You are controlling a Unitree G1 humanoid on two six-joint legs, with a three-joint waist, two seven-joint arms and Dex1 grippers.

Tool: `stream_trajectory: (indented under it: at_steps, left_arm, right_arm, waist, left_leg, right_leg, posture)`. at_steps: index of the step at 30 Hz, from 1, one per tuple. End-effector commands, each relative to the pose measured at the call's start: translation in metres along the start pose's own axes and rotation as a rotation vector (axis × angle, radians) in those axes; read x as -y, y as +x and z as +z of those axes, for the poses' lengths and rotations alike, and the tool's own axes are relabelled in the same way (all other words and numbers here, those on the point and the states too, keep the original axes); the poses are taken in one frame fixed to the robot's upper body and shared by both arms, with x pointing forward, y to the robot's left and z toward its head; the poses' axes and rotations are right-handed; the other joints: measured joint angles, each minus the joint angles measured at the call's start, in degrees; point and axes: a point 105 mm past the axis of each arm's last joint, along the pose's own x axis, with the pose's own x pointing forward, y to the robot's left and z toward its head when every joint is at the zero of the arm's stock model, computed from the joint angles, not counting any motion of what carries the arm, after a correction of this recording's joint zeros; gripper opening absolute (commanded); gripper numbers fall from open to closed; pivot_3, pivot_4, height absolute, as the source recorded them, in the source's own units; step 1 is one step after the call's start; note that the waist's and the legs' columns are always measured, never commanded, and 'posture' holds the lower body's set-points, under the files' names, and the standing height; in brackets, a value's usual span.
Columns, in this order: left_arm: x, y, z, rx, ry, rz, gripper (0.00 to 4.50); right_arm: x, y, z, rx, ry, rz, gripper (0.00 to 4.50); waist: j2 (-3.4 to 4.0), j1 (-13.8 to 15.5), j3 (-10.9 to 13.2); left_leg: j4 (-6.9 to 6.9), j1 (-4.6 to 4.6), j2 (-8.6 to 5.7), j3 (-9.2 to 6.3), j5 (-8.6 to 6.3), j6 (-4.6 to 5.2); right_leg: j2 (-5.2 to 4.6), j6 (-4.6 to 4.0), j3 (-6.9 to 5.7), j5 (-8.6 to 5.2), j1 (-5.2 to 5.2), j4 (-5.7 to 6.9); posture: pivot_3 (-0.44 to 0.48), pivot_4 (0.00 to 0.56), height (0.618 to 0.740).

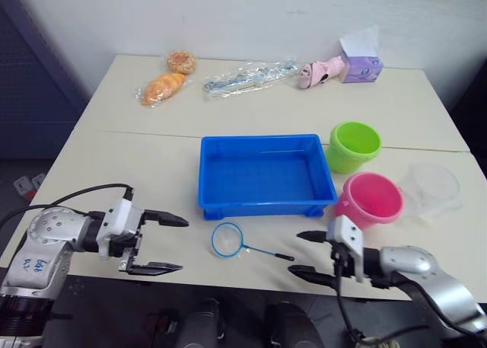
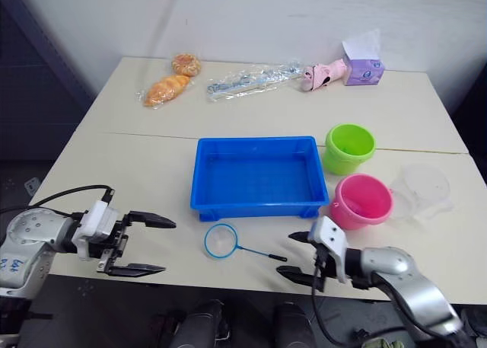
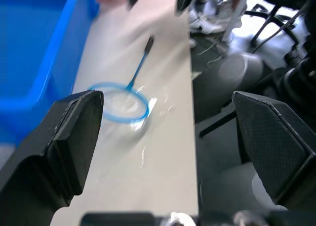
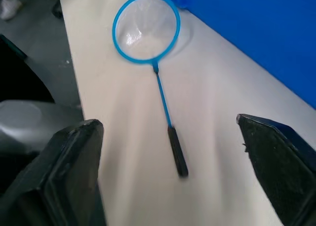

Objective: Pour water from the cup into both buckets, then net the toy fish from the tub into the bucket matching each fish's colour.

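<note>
A: Grippers? Net?
B: Left gripper (image 1: 156,244) and right gripper (image 1: 308,253) both spread, empty. Net (image 1: 227,239) lies flat between them, just before tub (image 1: 266,205), likely for an easy pickup.

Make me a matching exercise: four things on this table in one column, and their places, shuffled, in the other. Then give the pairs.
Things
1. net
2. cup
3. green bucket
4. tissue box

Places
A. far edge of the table, by the wall
B. right of the pink bucket
C. near edge, in front of the tub, between the left tool and the right tool
D. beside the tub's far right corner

Pairs: 1-C, 2-B, 3-D, 4-A
</note>
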Motion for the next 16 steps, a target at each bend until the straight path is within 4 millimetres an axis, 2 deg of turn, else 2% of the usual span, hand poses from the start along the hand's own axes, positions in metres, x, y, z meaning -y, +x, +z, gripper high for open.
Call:
stream_trajectory:
  at_steps: [1, 4, 6, 8, 11, 12, 16]
  left_arm:
    - [-0.011, -0.023, -0.014, -0.089, 0.009, 0.120, 4.50]
    - [-0.016, -0.043, -0.034, -0.144, -0.026, 0.192, 4.50]
    - [-0.017, -0.049, -0.043, -0.172, -0.025, 0.217, 4.50]
    - [-0.019, -0.056, -0.053, -0.211, -0.021, 0.249, 4.50]
    - [-0.024, -0.066, -0.065, -0.259, -0.008, 0.316, 4.50]
    - [-0.025, -0.069, -0.067, -0.258, -0.008, 0.336, 4.50]
    - [-0.027, -0.072, -0.069, -0.246, -0.002, 0.377, 4.50]
  right_arm:
    - [-0.013, -0.034, 0.038, 0.144, -0.100, -0.052, 4.47]
    - [-0.013, -0.069, 0.047, 0.163, -0.166, -0.197, 4.47]
    - [-0.012, -0.086, 0.051, 0.165, -0.205, -0.261, 4.47]
    - [-0.018, -0.104, 0.048, 0.096, -0.294, -0.252, 4.47]
    - [-0.020, -0.119, 0.044, 0.036, -0.386, -0.260, 4.47]
    - [-0.019, -0.122, 0.043, 0.036, -0.399, -0.279, 4.47]
    - [-0.018, -0.127, 0.027, -0.023, -0.437, -0.285, 4.47]
  waist:
    - [0.00, 0.1, 0.0]
    - [-0.04, 0.3, 0.0]
    - [-0.12, 0.4, -0.1]
    - [-0.13, 0.5, -0.1]
    - [-0.17, 0.9, -0.1]
    - [-0.17, 0.9, -0.1]
    - [-0.20, 0.9, -0.1]
  left_leg:
    - [-0.01, 0.02, 0.00, 0.00, 0.00, 0.01]
    - [-0.02, 0.05, 0.01, 0.01, -0.03, 0.05]
    - [-0.01, 0.11, 0.01, 0.02, -0.09, 0.15]
    - [-0.02, 0.17, 0.01, 0.03, -0.16, 0.22]
    - [-0.13, 0.35, 0.01, 0.09, -0.27, 0.27]
    - [-0.31, 0.68, 0.01, 0.11, -0.32, 0.24]
    - [-0.74, 0.99, 0.01, 0.20, -0.44, -0.04]
  right_leg:
    - [0.00, 0.00, 0.00, 0.00, 0.01, 0.01]
    - [0.02, 0.01, 0.00, 0.00, 0.05, 0.00]
    - [0.02, 0.01, 0.01, 0.01, 0.09, 0.00]
    - [0.01, 0.01, 0.04, 0.01, 0.16, -0.04]
    - [0.01, 0.01, 0.09, 0.01, 0.27, -0.13]
    - [0.01, 0.01, 0.11, 0.00, 0.57, -0.26]
    - [-0.01, 0.01, 0.18, 0.00, 0.78, -0.60]
  posture:
    - [0.000, 0.150, 0.740]
    - [0.000, 0.150, 0.740]
    - [0.000, 0.150, 0.740]
    - [0.000, 0.150, 0.740]
    - [0.000, 0.150, 0.740]
    - [0.000, 0.150, 0.740]
    - [0.000, 0.150, 0.740]
